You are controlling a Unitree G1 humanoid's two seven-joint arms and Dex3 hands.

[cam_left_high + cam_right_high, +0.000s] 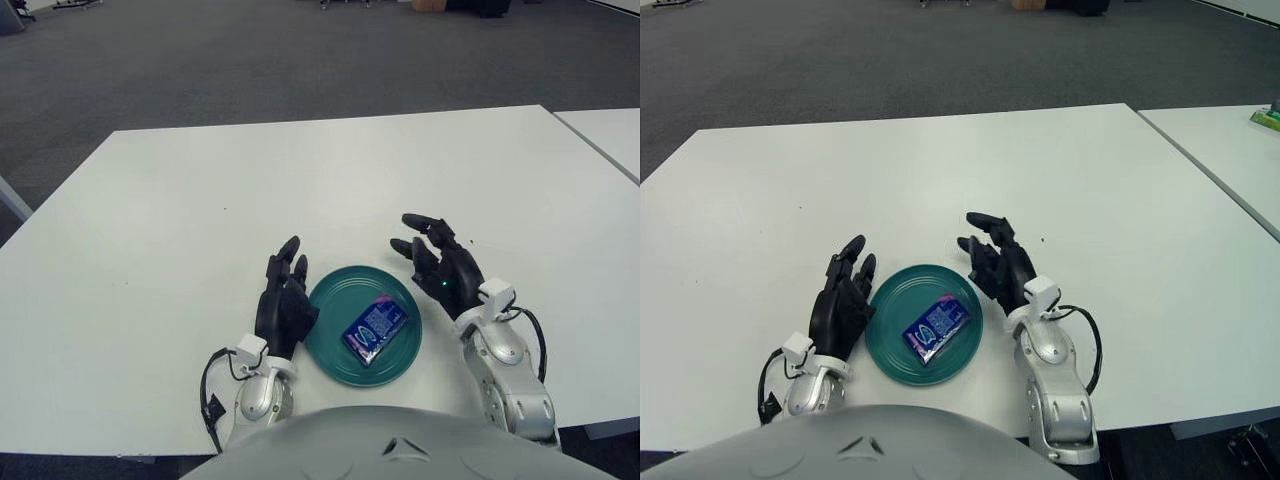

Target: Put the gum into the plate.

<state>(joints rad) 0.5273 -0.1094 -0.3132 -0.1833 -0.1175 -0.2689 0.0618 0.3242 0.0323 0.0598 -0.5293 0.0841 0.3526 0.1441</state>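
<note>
Left hand [283, 303] sits just left of the plate [336, 352], fingers loosely extended, holding nothing. Plate is teal, on the white table [200, 200], near the front edge. Gum [373, 327] lies flat inside the plate, right of centre, blue pack, angled diagonally, nothing touching it. Right hand [443, 267] is just right of the plate's upper rim, fingers spread and empty, clear of the gum. Second table [1230, 140] at far right, apart from this one.

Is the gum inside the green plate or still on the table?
Inside. The blue gum lies flat on the plate, with no hand touching it.
</note>
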